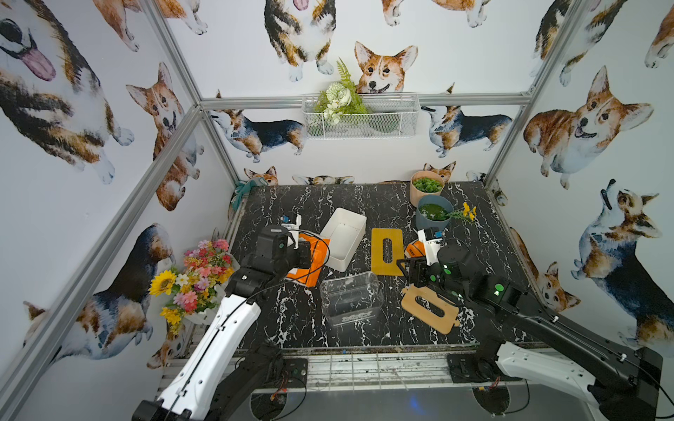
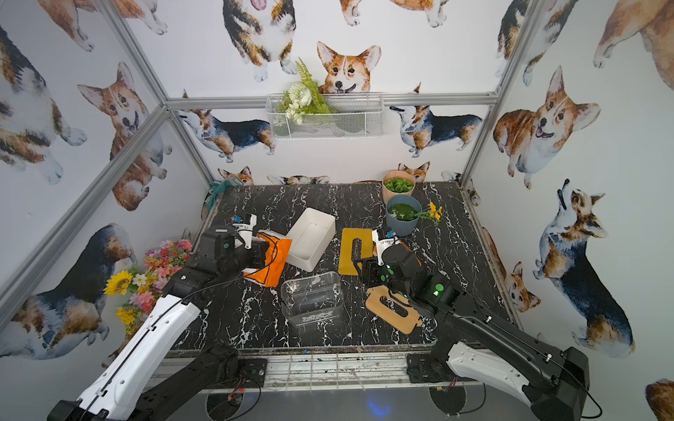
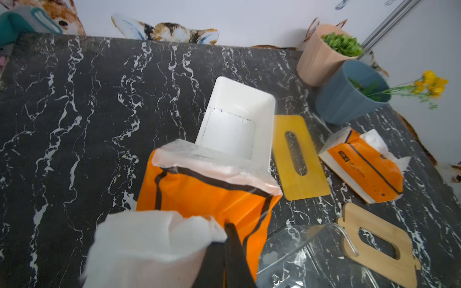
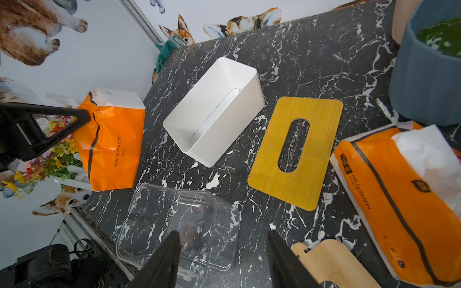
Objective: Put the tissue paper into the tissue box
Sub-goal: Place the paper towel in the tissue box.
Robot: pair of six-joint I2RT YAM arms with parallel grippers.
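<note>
We note left gripper (image 3: 228, 228) pinched shut on wrapper edge of orange tissue pack (image 3: 199, 199), held just beside white tissue box (image 1: 346, 233), at its 8 o'clock in a top view. Right gripper (image 4: 223, 239) half open, empty. Risk as we judge it: thin film slips or tears; dangling pack snags rim, shoves box.
</note>
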